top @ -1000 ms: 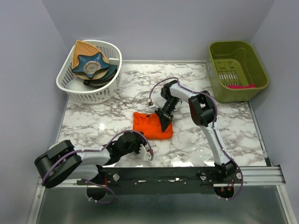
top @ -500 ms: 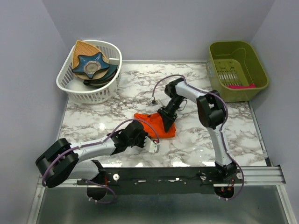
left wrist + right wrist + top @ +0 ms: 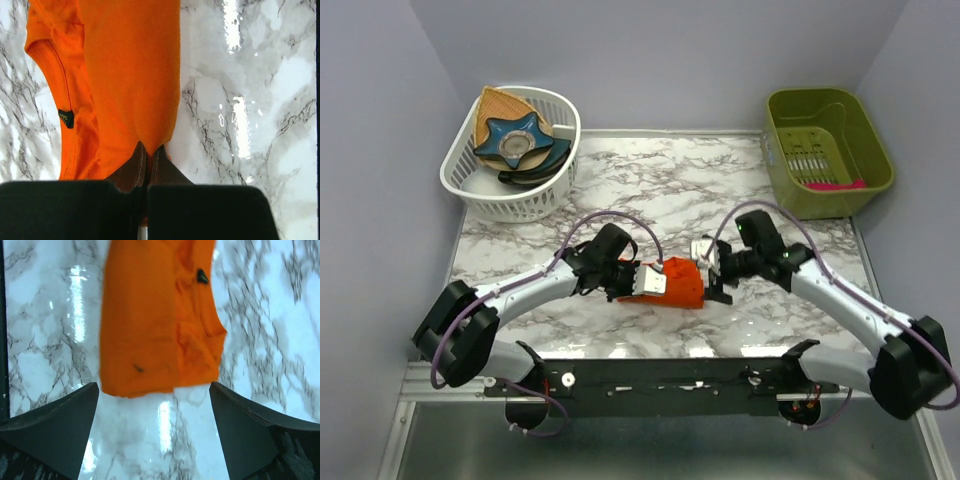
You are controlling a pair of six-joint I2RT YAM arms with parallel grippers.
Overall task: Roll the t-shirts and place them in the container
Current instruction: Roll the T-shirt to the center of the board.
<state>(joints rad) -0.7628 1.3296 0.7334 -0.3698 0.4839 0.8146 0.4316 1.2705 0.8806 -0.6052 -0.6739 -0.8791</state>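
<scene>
Near the front middle of the marble table [image 3: 620, 190] lies the orange t-shirt [image 3: 680, 285], folded into a narrow band of several layers and set crosswise between the two arms. In the left wrist view the t-shirt [image 3: 130, 75] runs away from the camera with a stitched hem along its left side and a small black label [image 3: 65, 118] on that edge. The right wrist view shows the t-shirt [image 3: 150, 330] from its other end, with the same label [image 3: 202, 276] and a few tiny dark specks on the cloth.

The left gripper [image 3: 655, 281] is at the band's left end. Seen close, the left gripper [image 3: 147, 152] has its brown pads [image 3: 131, 172] pressed together on the fabric, which gathers to a point where they pinch it.

The right gripper [image 3: 717, 278] is just beside the right end. In its own view the right gripper [image 3: 154, 390] has its dark fingers [image 3: 55, 430] spread wide to either side, with the cloth's edge ahead of them and bare marble between — nothing is gripped there.

Farther out, a white basket [image 3: 520, 205] sits at the far left corner, holding a tan woven piece [image 3: 503, 102] and a blue star [image 3: 517, 140]. A green bin [image 3: 782, 180] stands at the far right with something pink [image 3: 840, 185] inside.
</scene>
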